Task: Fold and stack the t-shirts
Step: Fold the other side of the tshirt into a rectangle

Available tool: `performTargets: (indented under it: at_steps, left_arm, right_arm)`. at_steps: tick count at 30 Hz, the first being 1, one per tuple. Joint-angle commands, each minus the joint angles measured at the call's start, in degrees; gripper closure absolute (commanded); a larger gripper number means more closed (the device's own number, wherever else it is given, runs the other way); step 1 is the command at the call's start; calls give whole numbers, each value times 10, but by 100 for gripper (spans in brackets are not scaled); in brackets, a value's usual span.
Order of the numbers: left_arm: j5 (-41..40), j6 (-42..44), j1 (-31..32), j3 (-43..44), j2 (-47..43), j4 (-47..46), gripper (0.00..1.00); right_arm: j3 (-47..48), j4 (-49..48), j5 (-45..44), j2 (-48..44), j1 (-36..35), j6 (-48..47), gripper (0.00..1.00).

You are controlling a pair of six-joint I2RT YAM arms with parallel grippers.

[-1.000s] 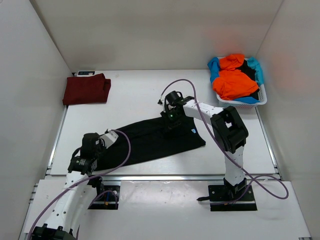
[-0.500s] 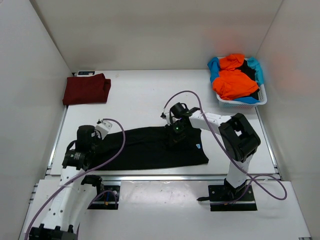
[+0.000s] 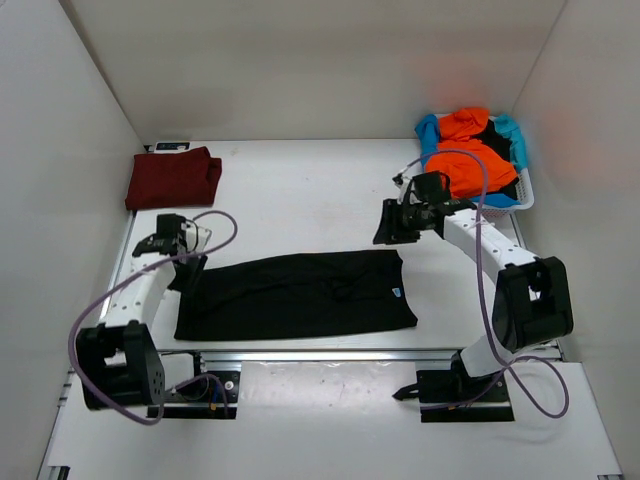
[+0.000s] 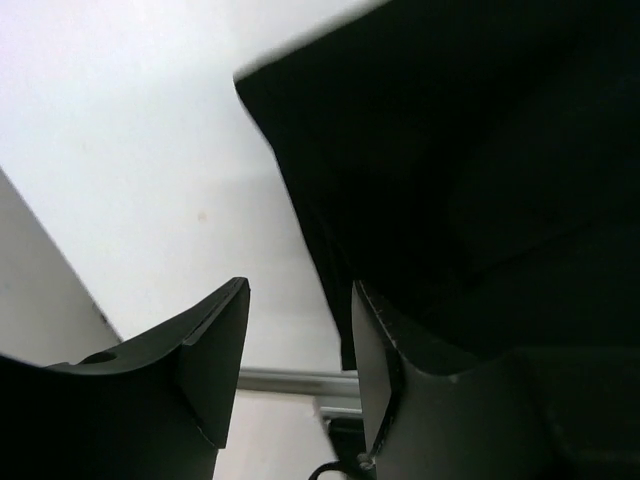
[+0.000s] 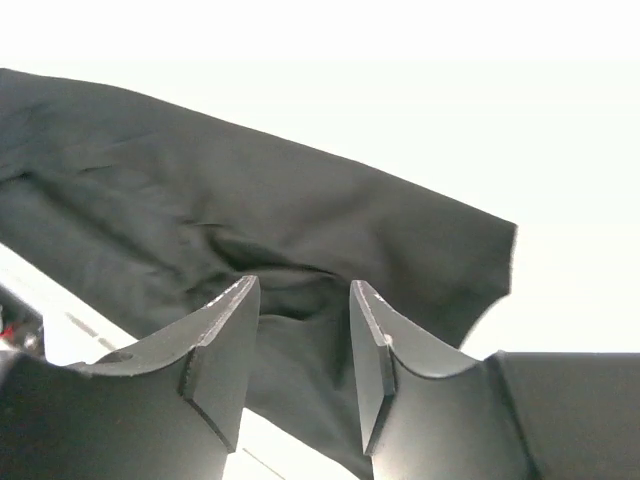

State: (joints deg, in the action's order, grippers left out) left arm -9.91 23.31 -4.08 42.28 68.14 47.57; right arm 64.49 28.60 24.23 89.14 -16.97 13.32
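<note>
White walls close in a white tabletop (image 3: pixel 290 200) on three sides. At its far right corner stands a white lattice basket (image 3: pixel 521 196), heaped with loose t-shirts: a bright orange one (image 3: pixel 500 170) on top, light blue cloth (image 3: pixel 428 135) hanging over the left rim, and what looks like a black piece (image 3: pixel 497 131) tucked among them, though that patch is too small to be sure. At the far left corner a dark red t-shirt (image 3: pixel 172 178) lies folded flat, well apart from everything else. A black t-shirt (image 3: pixel 300 295) lies as a long flat band near the front edge, a small light label showing near its right end.

The left hand (image 4: pixel 298 310) is at the left end of that band, its fingers moderately apart and holding nothing; one finger sits over the cloth's edge. The right hand (image 5: pixel 303 300) hovers beyond the band's far right corner, between it and the basket, fingers parted and empty.
</note>
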Motion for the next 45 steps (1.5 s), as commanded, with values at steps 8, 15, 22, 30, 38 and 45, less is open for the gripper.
performTargets:
  at_steps: [8, 15, 22, 30, 38, 45]
  left_arm:
    - [146, -122, -57, 180, 169, 64, 47]
    - [218, -120, -101, 192, 217, 93, 48]
    - [169, -141, -111, 162, 246, 76, 48]
    - [168, -136, -99, 188, 286, 77, 50]
    - [198, -119, -89, 199, 316, 91, 79]
    - [210, -117, -88, 202, 321, 79, 98]
  right_arm:
    - [-79, -13, -27, -26, 37, 21, 59]
    - [-60, -21, -23, 13, 60, 36, 53]
    - [-45, -32, -9, 53, 55, 43, 53]
    - [-57, -37, -8, 81, 64, 52, 53]
    - [-53, -29, -11, 100, 63, 62, 52]
    - [-71, -56, 25, 112, 78, 71, 73]
